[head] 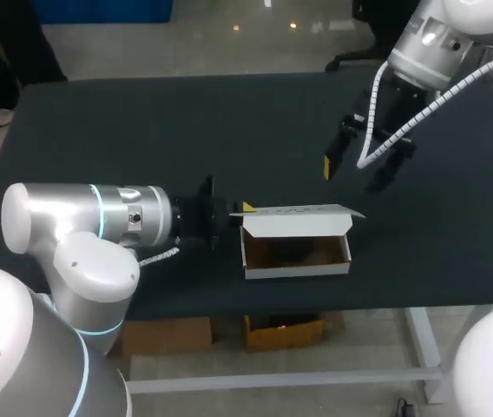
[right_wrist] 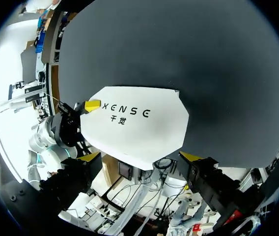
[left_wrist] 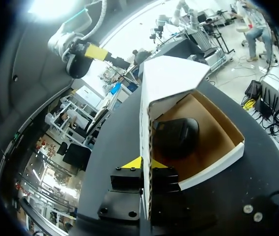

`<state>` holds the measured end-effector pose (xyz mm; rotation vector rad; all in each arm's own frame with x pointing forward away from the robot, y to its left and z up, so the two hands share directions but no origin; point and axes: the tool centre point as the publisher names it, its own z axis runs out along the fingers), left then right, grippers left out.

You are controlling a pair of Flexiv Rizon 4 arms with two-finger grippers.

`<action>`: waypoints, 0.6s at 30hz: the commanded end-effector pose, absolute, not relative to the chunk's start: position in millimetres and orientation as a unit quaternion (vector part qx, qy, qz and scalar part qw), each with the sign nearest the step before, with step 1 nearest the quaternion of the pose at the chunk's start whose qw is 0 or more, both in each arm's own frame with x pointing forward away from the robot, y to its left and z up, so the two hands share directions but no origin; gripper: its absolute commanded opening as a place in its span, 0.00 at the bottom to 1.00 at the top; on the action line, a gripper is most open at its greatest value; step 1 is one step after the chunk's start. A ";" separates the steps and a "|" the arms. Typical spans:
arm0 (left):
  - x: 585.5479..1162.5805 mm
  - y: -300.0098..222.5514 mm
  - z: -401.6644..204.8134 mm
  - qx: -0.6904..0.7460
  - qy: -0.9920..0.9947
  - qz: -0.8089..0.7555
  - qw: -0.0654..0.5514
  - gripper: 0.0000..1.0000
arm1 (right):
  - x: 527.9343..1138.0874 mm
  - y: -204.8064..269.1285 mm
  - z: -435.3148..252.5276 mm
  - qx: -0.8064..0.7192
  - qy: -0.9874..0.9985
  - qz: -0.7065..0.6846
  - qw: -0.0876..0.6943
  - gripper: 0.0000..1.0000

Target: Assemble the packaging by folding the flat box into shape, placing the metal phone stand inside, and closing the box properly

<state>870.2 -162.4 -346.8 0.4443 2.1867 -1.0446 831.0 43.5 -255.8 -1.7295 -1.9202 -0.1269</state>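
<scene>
The closing step is what seems to be in hand: the phone stand (left_wrist: 176, 135) is already lying inside the box (head: 297, 258), which is sitting folded into shape near the front edge of the tabletop (head: 142, 130), and the lid (head: 299, 219) is standing up along the box's far side, not yet brought down.

The left hand (left_wrist: 146, 164) is pinching the raised lid's left edge, one yellow tip on either side of the cardboard (a steadying hold, by the look of it). The right hand (head: 352, 172) is hanging above the tabletop, apart from the box and beyond the lid, its fingers spread wide and holding nothing.

The next move is probably calling for the right hand to come down behind the lid, push it over the opening and tuck its front flap in, while the left is keeping the box from sliding.

The tabletop is showing as a dark, matte sheet, and the box is lying flat on it.
</scene>
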 end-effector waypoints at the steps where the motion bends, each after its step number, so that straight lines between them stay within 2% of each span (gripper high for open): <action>1: 866.2 -158.3 -353.4 0.172 0.829 -0.407 0.343 0.00 | 833.9 48.5 -259.5 -0.651 -0.708 -0.012 0.274 1.00; 8: 863.8 -160.3 -354.3 0.181 0.824 -0.404 0.354 0.00 | 824.4 39.8 -272.2 -0.660 -0.695 -0.010 0.285 1.00; 9: 863.5 -160.7 -354.5 0.181 0.823 -0.404 0.355 0.00 | 822.8 38.9 -273.7 -0.661 -0.693 -0.011 0.287 0.89; 10: 863.3 -160.9 -354.6 0.182 0.823 -0.403 0.355 0.00 | 822.0 38.0 -274.7 -0.661 -0.692 -0.013 0.288 0.87; 11: 862.9 -161.7 -354.9 0.184 0.823 -0.401 0.357 0.00 | 820.9 36.2 -276.6 -0.663 -0.690 -0.015 0.290 0.73; 12: 862.7 -161.9 -354.9 0.185 0.823 -0.401 0.357 0.00 | 820.4 34.7 -278.2 -0.664 -0.688 -0.017 0.292 0.52; 14: 862.1 -162.9 -354.8 0.186 0.823 -0.399 0.359 0.00 | 819.8 31.9 -281.0 -0.667 -0.684 -0.018 0.294 0.48; 18: 861.3 -164.4 -354.5 0.188 0.822 -0.398 0.362 0.00 | 818.4 29.6 -285.8 -0.673 -0.678 -0.014 0.297 0.47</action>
